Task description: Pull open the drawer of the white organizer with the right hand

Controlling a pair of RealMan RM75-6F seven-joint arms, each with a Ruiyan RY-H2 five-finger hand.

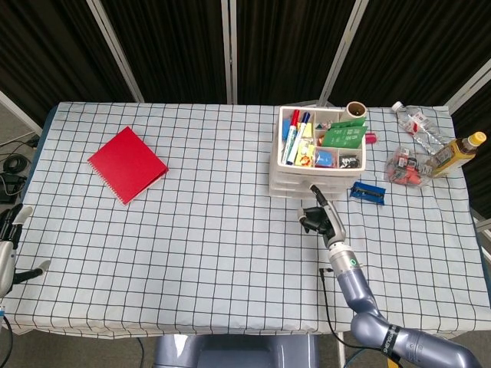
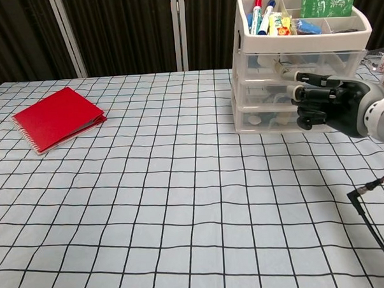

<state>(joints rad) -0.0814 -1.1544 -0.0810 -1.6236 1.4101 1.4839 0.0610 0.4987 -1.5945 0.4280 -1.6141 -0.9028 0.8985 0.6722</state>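
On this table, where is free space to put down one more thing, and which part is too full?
Free: the wide checked cloth between the red notebook and the white organizer, and the front strip near the left hand. Crowded: the far right corner, with bottles and packets beside the organizer, where the right hand works.

One white organizer (image 1: 317, 157) (three drawers), one red notebook (image 1: 127, 164), two bottles (image 1: 454, 154), two hands (image 1: 317, 218).

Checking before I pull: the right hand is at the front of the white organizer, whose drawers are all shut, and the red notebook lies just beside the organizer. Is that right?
Not quite. The red notebook lies far off on the left side of the table, well apart from the white organizer, as the head view shows. The rest holds: the right hand is at the organizer's front and the drawers look shut.
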